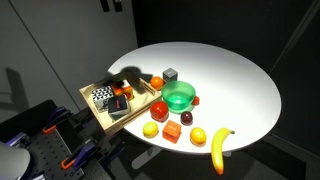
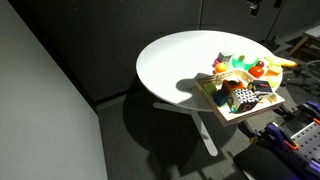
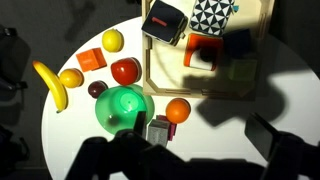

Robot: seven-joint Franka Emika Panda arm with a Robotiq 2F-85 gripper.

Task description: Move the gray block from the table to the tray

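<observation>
Gray block (image 1: 171, 74) sits on the table (image 1: 235, 70) just beside the green bowl (image 1: 180, 96), outside the tray (image 1: 90, 107). Gripper (image 3: 185, 160) hangs above, looks wide open and empty. Reach step, I'd say: next it needs to drop onto the block, dodging the bowl.

No readable text, label or number anywhere in view

We look into a dim room with dark gray wall panels (image 2: 90, 40) and a gray floor (image 2: 60, 140). Strong overhead light casts the round white desk (image 2: 175, 60) as a shadow (image 2: 160, 115) around its white legs (image 2: 207, 135).
</observation>
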